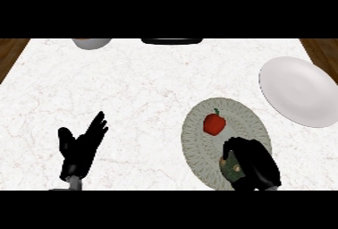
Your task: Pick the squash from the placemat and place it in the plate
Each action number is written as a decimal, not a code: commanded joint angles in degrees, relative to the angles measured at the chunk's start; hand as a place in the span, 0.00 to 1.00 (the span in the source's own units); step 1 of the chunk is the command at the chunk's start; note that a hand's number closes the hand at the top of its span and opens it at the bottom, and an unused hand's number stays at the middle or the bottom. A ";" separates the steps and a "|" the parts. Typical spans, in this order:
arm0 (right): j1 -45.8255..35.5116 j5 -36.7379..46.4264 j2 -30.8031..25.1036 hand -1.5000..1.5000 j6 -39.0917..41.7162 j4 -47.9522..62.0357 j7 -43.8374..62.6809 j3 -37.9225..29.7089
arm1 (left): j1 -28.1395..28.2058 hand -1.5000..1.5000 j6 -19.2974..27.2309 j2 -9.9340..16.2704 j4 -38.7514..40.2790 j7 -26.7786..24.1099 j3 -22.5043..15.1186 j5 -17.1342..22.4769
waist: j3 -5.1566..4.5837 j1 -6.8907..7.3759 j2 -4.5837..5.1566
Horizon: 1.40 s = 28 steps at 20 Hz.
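Head view: my right hand (254, 164) fingers curl round squash (232, 170) on placemat (198, 147); looks hard, rounded, maybe slippery — grip round middle. Left hand (80, 147) open, resting. Plate (297, 91) apart.

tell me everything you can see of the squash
The squash shows only as a dark green, mottled patch with pale flecks; its full shape is hidden. It lies near the lower edge of the round, pale woven-looking placemat, below the red pepper and apart from it. The right hand curls over it, covering most of it.

Dark green squash (232, 169) lies on the placemat (198, 147); white plate (297, 91) sits apart.
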 commanded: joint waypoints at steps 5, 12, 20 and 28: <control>7.66 1.42 6.50 1.00 -14.78 -14.05 -0.98 4.72 | 0.31 0.50 -1.77 0.97 2.52 -2.85 1.80 1.07 | 0.22 -0.50 0.15; 11.26 -3.75 7.59 1.00 -21.59 -23.09 -0.66 -1.66 | 1.85 0.50 -1.74 1.41 -0.28 -0.73 1.29 0.67 | 0.26 0.04 0.26; 6.31 -21.79 8.03 1.00 -24.06 -20.06 -2.23 -17.67 | 5.51 0.50 -2.41 0.63 -2.75 -2.04 0.02 0.55 | 0.29 0.62 0.43; -5.87 -34.05 1.72 1.00 -28.62 3.46 -18.21 -33.63 | -0.29 0.50 -1.63 -0.19 0.38 -0.16 1.02 0.46 | 0.29 0.66 0.53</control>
